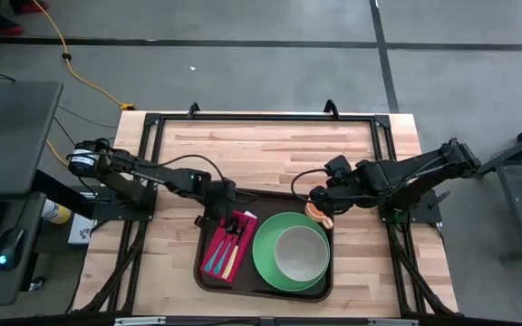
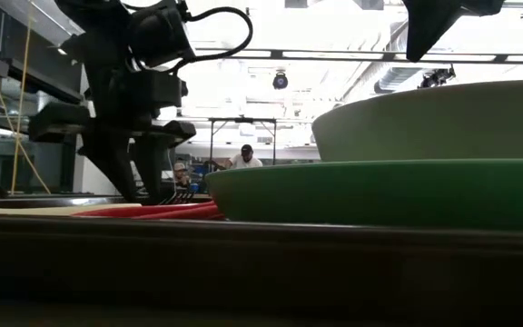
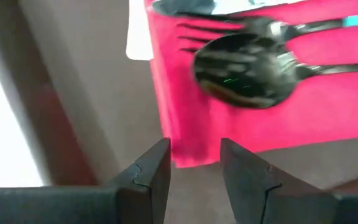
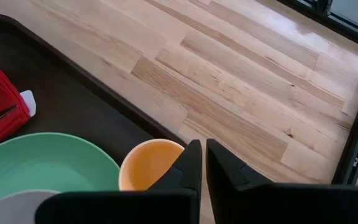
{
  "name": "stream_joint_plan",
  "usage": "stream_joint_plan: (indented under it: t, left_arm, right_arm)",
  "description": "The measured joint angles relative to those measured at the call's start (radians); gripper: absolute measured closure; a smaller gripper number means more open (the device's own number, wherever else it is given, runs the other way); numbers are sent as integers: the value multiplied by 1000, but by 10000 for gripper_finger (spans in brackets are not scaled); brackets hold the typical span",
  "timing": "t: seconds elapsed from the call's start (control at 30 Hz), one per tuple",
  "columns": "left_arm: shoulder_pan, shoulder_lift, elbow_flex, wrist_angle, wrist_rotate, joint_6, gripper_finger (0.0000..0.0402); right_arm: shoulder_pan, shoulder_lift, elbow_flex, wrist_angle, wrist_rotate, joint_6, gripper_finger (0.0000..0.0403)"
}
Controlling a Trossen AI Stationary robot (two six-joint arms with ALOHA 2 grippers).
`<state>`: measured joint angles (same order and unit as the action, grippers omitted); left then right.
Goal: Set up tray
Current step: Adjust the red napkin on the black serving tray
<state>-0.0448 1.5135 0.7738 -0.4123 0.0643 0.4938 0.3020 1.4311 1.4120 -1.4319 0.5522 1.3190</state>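
Note:
The dark brown tray (image 1: 208, 272) lies at the table's near middle. On its left part lies a red napkin (image 1: 217, 254) with a fork (image 3: 229, 28) and a spoon (image 3: 247, 68) on it. A green plate (image 1: 265, 258) with a pale bowl (image 1: 299, 254) fills its right part. My left gripper (image 3: 194, 146) is open, low over the napkin's far edge (image 3: 185, 155); whether it touches the napkin, I cannot tell. My right gripper (image 4: 201, 144) is shut above an orange cup (image 4: 148, 165) at the tray's far right corner. My right gripper holds nothing. The fingers (image 4: 190, 163) slant down from the far right, and they do not touch the cup. The cup stands upright with its mouth up, on the tray beside the green plate.
Bare wooden table (image 1: 270, 149) lies beyond the tray's far rim (image 4: 104, 93). A dark metal frame (image 1: 261, 116) runs round the table's edges. A person (image 2: 243, 159) shows far off in the room behind.

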Motion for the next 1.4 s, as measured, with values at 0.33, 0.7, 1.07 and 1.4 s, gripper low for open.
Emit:
stream_joint_plan:
  t: [0.33,0.7,1.07,1.4]
  left_arm:
    - [0,0,0,2,-54,0,236]
    - [0,0,-1,27,-57,7,236]
    - [12,1,-1,20,-33,24,236]
    - [110,7,-1,29,56,52,236]
  right_arm:
    - [0,0,0,0,6,-3,403]
    - [0,0,0,4,6,-11,403]
    - [0,0,0,8,4,-18,403]
    - [0,0,0,8,5,-19,403]
